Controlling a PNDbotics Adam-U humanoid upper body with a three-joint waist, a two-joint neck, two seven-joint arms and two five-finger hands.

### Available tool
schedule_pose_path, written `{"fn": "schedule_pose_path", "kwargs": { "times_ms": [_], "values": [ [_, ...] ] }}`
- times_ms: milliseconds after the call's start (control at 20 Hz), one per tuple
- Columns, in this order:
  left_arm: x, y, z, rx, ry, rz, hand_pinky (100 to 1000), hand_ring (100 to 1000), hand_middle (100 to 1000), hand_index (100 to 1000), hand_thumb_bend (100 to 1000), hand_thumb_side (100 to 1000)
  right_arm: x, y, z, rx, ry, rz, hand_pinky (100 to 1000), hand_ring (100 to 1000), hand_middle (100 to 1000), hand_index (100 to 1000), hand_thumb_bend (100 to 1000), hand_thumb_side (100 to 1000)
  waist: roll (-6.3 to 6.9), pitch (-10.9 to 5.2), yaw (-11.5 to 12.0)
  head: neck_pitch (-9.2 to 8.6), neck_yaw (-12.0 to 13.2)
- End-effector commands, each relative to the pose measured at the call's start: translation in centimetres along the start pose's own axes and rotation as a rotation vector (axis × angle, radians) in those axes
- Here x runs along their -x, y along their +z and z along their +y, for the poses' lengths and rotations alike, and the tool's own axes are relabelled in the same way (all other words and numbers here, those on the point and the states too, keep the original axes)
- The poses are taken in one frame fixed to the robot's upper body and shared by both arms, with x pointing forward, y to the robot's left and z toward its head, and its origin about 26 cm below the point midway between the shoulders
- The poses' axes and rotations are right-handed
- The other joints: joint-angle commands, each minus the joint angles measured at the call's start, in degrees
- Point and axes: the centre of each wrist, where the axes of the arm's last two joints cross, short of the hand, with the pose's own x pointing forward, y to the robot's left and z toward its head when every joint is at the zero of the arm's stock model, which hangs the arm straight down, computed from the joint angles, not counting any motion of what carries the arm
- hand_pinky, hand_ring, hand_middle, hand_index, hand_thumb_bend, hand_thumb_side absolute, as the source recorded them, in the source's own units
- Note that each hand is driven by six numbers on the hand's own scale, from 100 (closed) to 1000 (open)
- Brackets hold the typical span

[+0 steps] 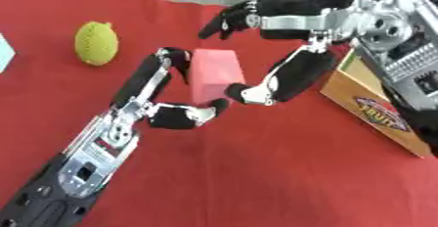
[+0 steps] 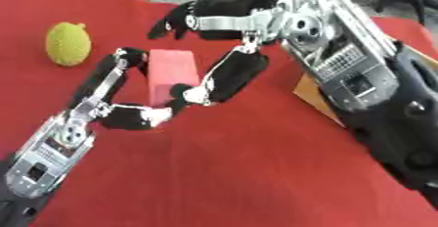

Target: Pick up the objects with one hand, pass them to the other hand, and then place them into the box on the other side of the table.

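Note:
A pink rectangular block (image 1: 214, 74) stands on end just over the red cloth. My left hand (image 1: 147, 81) reaches in from the lower left and is shut on it, with fingers curled over its upper left corner and the thumb (image 1: 184, 115) under its bottom edge. My right hand (image 1: 338, 18) comes from the upper right. Its thumb (image 1: 287, 77) touches the block's lower right side. Its fingers (image 1: 229, 19) stretch out above the block and stay apart from it. A yellow-green knitted ball (image 1: 96, 42) lies on the cloth at the left.
A wooden box (image 1: 376, 106) with a printed label stands at the right edge, partly behind my right arm. A pale blue thing (image 1: 4, 50) shows at the left edge. Grey floor lies beyond the table's far edge.

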Motion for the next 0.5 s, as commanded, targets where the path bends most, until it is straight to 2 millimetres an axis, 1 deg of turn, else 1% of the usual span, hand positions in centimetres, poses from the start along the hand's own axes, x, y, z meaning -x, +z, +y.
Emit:
{"fn": "schedule_pose_path", "kwargs": {
  "times_ms": [50,100,250,500],
  "values": [
    [-0.29,-0.06,0.45,-0.007,-0.018,-0.021,732,454,415,481,100,344,0.25,0.49,-0.83,0.018,0.031,0.034,927,906,924,957,248,426,0.18,-0.75,-0.1,0.32,0.3],
    [-0.31,-0.05,0.42,-0.007,-0.017,-0.023,732,453,415,481,100,343,0.27,0.46,-0.86,0.028,0.032,0.039,927,906,923,957,265,420,0.16,-0.75,-0.1,0.28,0.3],
    [-0.37,-0.01,0.36,-0.007,-0.024,-0.028,731,454,415,480,100,323,0.31,0.33,-0.83,0.045,0.038,0.05,926,905,920,954,272,430,0.14,-0.74,-0.1,0.2,0.3],
    [-0.47,-0.07,0.31,-0.012,-0.029,-0.032,730,453,414,481,100,322,0.41,-0.11,-0.52,0.026,0.046,0.057,927,906,919,958,275,428,0.12,-0.69,-0.1,0.13,0.0]
  ]
}}
